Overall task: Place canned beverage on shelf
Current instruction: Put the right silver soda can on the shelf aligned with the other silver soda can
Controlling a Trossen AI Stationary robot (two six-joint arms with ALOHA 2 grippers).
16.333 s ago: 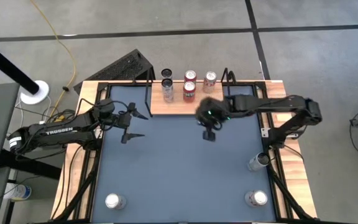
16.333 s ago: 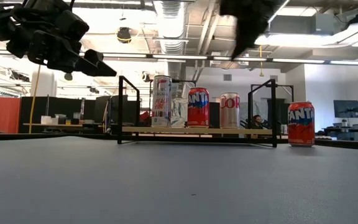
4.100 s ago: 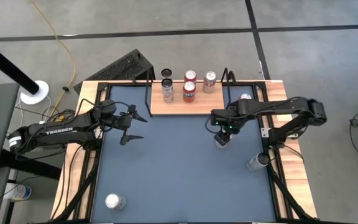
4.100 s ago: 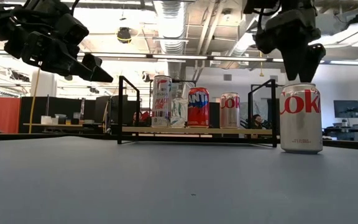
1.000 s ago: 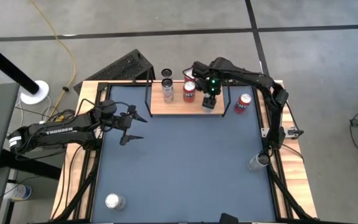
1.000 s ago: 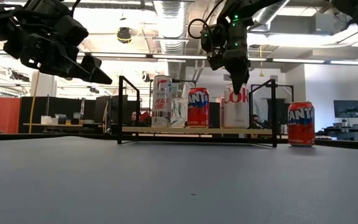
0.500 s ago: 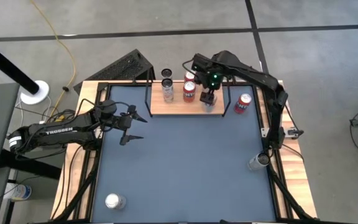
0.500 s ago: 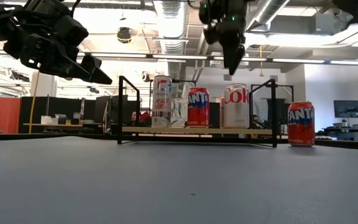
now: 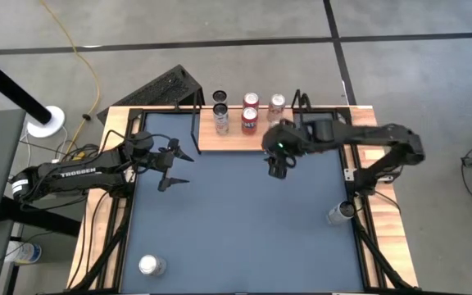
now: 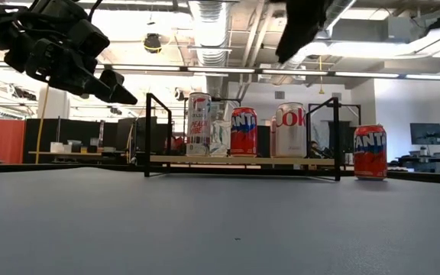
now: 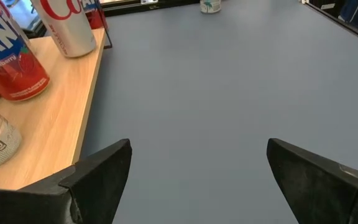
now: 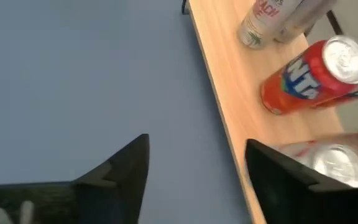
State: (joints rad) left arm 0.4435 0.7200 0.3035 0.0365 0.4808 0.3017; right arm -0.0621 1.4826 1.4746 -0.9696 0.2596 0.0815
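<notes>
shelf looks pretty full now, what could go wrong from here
1. The shelf already carries six cans in two rows, the Coke cans at its right end; adding another could knock one.
2. The right gripper hangs empty just in front of the shelf's right end; a careless swing might clip a Coke can.
3. The Fanta can stands on the table just outside the shelf's frame, so a grasp there is tight.

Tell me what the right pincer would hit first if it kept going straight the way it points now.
Likely the bare blue tabletop. The right pincer hangs empty and points down beside the shelf edge, with nothing between its fingers. The Coke cans and Fanta can stand off to one side, though depth is hard to judge.
</notes>
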